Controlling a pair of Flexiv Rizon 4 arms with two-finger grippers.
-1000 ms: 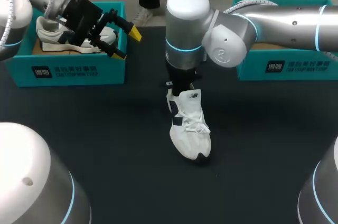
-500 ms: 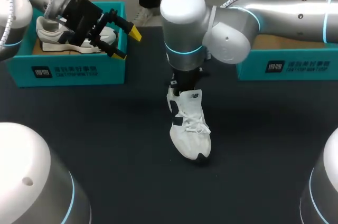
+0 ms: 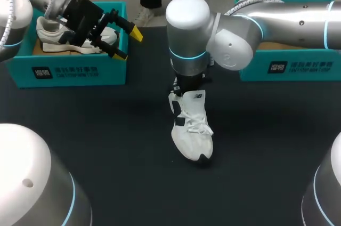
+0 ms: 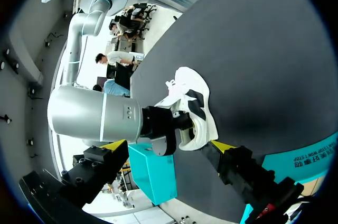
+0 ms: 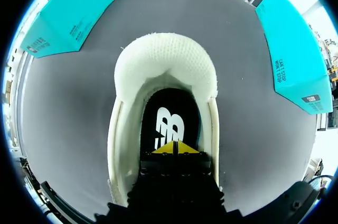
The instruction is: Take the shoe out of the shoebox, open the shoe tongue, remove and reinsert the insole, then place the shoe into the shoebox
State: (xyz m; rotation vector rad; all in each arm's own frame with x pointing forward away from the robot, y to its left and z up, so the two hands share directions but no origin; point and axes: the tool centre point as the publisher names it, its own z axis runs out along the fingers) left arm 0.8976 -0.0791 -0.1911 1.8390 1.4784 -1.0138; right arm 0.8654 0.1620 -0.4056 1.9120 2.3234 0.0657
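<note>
A white shoe [image 3: 193, 127] stands upright on the dark table, toe toward the front. My right gripper [image 3: 183, 88] comes straight down into its heel opening. In the right wrist view the right gripper [image 5: 173, 148] is shut, its yellow tips together on the black insole [image 5: 169, 114] inside the shoe [image 5: 166, 65]. My left gripper [image 3: 128, 43] hangs open over the front right corner of the left shoebox [image 3: 80, 70], holding nothing. In the left wrist view the shoe [image 4: 194, 109] lies well ahead of the open left gripper [image 4: 168, 146].
A second white shoe [image 3: 72, 38] lies in the left teal shoebox. Another teal shoebox [image 3: 290, 67] stands at the back right. In the right wrist view both boxes [image 5: 74, 12] [image 5: 293, 44] flank the shoe at a distance.
My right arm's wrist swayed a little to the front above the shoe. The shoe and my left arm kept their places.
</note>
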